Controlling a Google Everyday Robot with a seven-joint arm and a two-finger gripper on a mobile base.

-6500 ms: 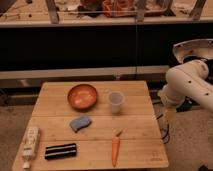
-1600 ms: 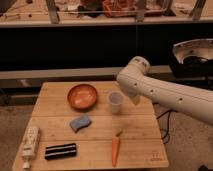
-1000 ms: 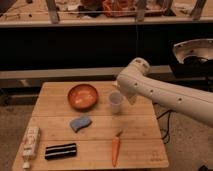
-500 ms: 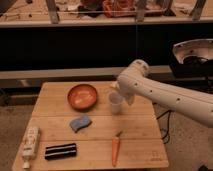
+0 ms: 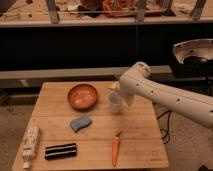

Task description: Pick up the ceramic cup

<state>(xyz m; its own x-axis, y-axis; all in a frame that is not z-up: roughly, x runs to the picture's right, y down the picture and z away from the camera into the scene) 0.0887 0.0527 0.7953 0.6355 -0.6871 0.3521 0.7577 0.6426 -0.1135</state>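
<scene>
Worktop (image 5: 142, 127) of pale wood carries the ceramic cup (image 5: 115, 103) upright near its middle, at three o'clock from the orange bowl (image 5: 82, 96). At the cup's two o'clock, right by its rim, sits the gripper (image 5: 116, 91), mostly hidden behind the arm; wide or narrow, I cannot tell.

— The ceramic cup (image 5: 116, 104)?
— Small, whitish, tapered, no handle; upright on the wooden table (image 5: 145, 127); just right of the orange bowl (image 5: 82, 96); the gripper (image 5: 115, 93) at its rim.
</scene>
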